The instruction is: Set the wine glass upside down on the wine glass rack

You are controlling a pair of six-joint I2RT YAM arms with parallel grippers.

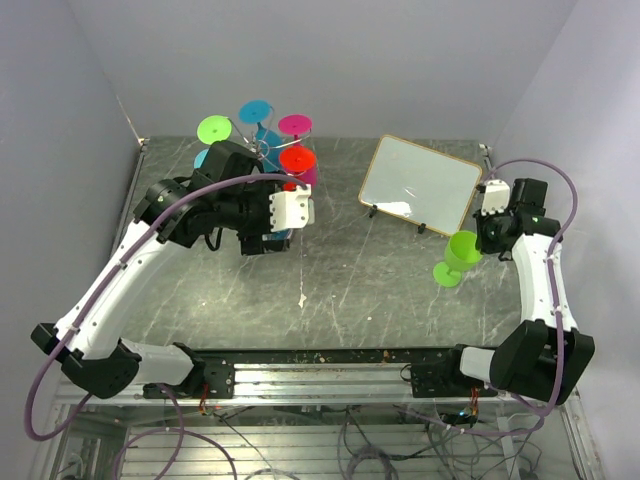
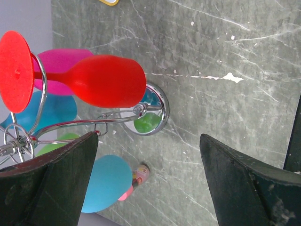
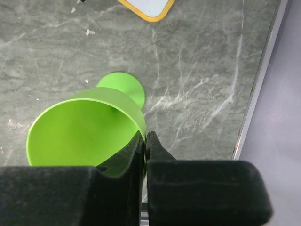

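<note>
Red glass up, green one left to hang

The red glass point(image 2: 106, 81) hung upside down on the rack point(image 1: 262, 147) among other glasses point(image 1: 214, 128). The left gripper point(image 2: 148, 137) sat spread and empty just in front of it. The right gripper point(image 3: 146, 136) pinched the rim of a green glass point(image 3: 80, 127), mouth up over the table's point(image 1: 340, 290) right side, well apart from the rack. I reckoned it needed turning over and hanging.
</note>
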